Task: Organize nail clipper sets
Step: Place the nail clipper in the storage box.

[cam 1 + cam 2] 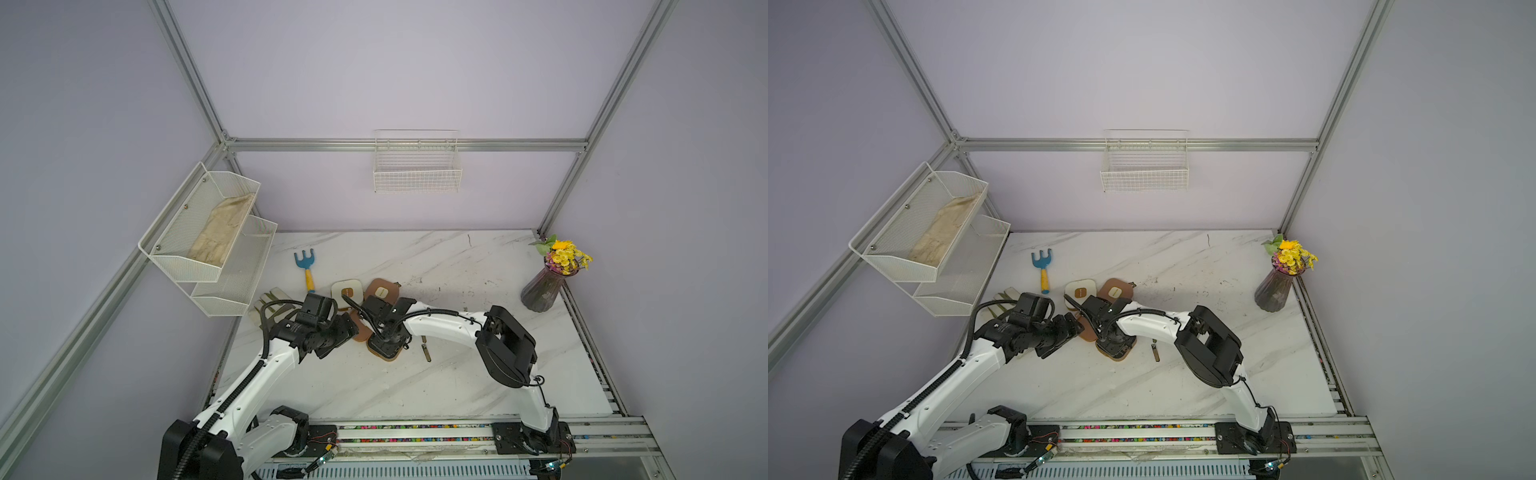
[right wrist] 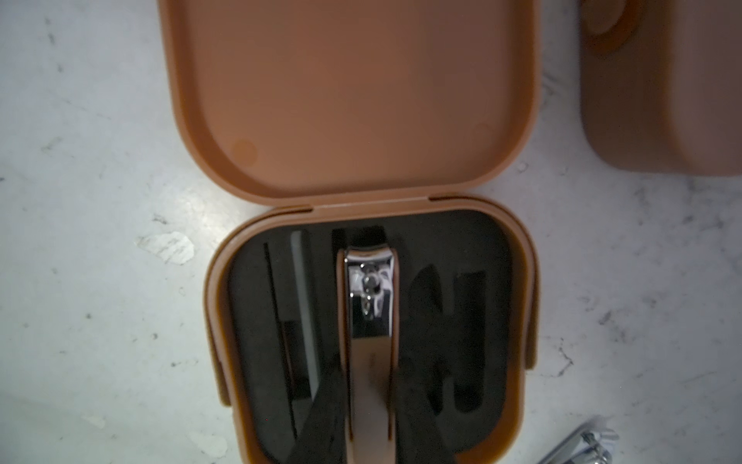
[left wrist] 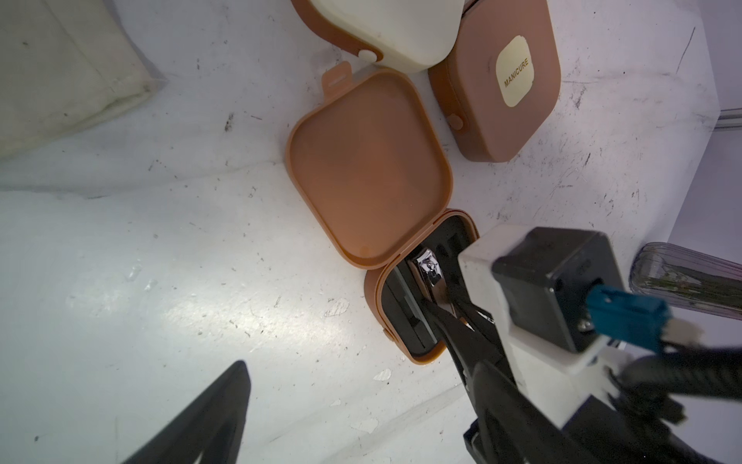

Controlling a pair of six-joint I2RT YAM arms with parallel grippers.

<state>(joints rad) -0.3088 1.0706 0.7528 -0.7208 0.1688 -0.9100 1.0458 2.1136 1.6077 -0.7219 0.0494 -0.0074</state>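
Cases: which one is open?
The brown case under the right gripper: lid folded back, black lining exposed. Cream case and labelled brown case are shut.

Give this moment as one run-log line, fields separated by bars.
right gripper: shut on silver-and-bronze metal nail clipper | clipper: over black-lined tray of open brown rounded-square case | left gripper: open, empty, beside case
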